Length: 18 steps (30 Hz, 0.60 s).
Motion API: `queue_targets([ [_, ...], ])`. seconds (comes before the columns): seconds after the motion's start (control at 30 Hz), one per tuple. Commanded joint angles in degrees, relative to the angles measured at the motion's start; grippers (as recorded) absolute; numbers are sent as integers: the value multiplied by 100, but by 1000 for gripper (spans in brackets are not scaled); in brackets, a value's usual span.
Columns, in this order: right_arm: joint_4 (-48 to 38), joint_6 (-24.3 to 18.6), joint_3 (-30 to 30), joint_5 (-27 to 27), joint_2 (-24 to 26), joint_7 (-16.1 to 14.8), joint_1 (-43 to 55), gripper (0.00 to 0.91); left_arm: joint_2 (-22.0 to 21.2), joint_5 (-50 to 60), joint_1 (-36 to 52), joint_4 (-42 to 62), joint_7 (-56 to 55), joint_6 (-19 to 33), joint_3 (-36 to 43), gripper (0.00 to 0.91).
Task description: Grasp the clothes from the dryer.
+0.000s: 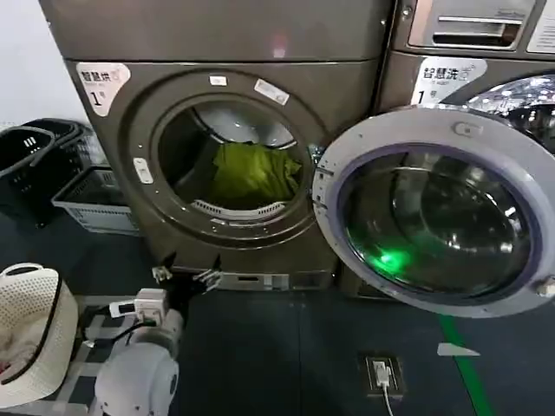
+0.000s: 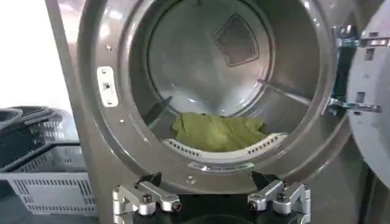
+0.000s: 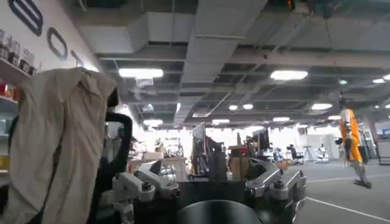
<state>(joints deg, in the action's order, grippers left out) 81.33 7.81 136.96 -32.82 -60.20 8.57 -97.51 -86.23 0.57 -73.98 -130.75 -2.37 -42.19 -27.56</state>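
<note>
A: Clothes (image 1: 253,172) sit in the drum of the dryer (image 1: 130,221), ahead of and above the left claw (image 1: 184,277), which hangs low in front of the machine with its fingers spread apart and nothing between them.

B: So which step is this?

A: The approach, by my reading. In the left wrist view the olive-green heap (image 2: 218,131) lies on the drum floor just behind the front lip, straight beyond the left claw (image 2: 210,201). The door (image 1: 438,217) stands swung wide to the claw's right, well apart from it.

B: And the right claw (image 3: 210,189)?

A: Aimed away at the room and ceiling, spread open too, gripping nothing. It looks idle.

B: What does the next move call for?

A: Probably a lift and a push forward: the left claw has to rise over the porthole rim, reach into the drum, come down onto the fabric and pinch a fold. Soft cloth may slip, so a deep bite seems wise.
</note>
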Motion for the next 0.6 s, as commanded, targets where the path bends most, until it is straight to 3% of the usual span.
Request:
queue_targets([
  [0.03, -11, -21, 34, -7, -7, -7, -12, 907, 0, 0, -11, -1, 2, -281, -8, 907],
  [0.6, -25, -51, 94, -6, -37, -13, -59, 907, 8, -22, -11, 27, -8, -281, -3, 907],
])
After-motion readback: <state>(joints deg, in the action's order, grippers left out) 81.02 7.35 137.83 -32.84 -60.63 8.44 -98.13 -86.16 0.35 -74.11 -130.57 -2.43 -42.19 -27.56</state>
